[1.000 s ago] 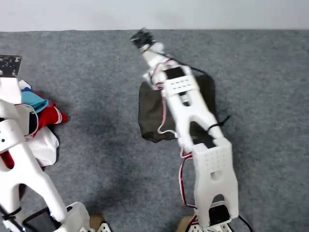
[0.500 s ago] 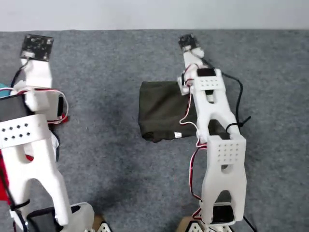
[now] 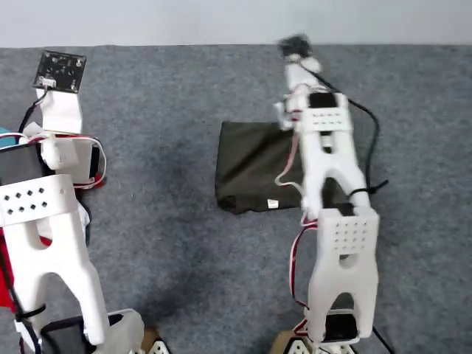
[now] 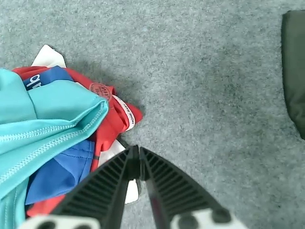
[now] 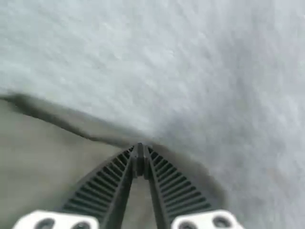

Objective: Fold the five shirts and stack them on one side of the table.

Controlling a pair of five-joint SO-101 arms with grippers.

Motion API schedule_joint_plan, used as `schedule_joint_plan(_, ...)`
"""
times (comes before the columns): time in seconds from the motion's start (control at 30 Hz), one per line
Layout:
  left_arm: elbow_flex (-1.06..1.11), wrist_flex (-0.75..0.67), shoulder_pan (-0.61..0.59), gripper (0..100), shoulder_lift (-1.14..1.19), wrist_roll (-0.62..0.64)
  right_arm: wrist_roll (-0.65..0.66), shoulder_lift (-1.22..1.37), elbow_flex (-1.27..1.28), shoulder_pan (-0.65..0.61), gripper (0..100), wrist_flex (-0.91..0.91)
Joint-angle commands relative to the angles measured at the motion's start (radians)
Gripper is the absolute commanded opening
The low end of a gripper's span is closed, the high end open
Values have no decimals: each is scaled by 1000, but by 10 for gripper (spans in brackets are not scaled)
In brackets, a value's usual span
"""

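Observation:
A folded dark olive shirt (image 3: 251,166) lies on the grey carpet mid-table, partly under the right arm. In the right wrist view my right gripper (image 5: 139,155) is shut, its tips at the edge of that shirt (image 5: 43,162), with no cloth visible between the fingers. At the table's left a loose pile holds a teal shirt (image 4: 43,114), a red shirt (image 4: 107,107), a blue one (image 4: 62,167) and a white one (image 4: 50,57). My left gripper (image 4: 139,155) hangs shut just beside the red shirt's edge, holding nothing. The olive shirt's edge (image 4: 295,71) also shows in the left wrist view.
Grey carpet (image 3: 155,243) covers the table between the pile and the olive shirt, and to the right of the right arm (image 3: 428,147). The table's far edge meets a pale wall (image 3: 147,22).
The left arm has risen and stretched forward over the pile. The right arm has swung to the right, and the olive shirt has shifted slightly right.

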Motion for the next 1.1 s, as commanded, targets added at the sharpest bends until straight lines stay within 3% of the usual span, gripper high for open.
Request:
schedule_joint_plan(0.0, -4, 9, -6, 7, -35, 5, 11, -70, -58, -101, 11, -45)
schedule_joint_plan(0.2, -4, 11, -6, 7, -37, 5, 17, 76, -60, -206, 11, -229)
schedule_joint_plan(0.33, -8, 43, -6, 7, -37, 5, 118, 183, -61, -259, 11, -344)
schedule_joint_plan(0.6, -10, 98, -6, 6, -37, 5, 176, 236, -144, -280, 11, -466)
schedule_joint_plan(0.93, -116, 144, -6, 6, -38, 11, 170, 113, -393, -216, 10, 1)
schedule_joint_plan(1.07, -156, 144, -8, 6, -38, 21, 63, 87, -480, -193, 9, 176)
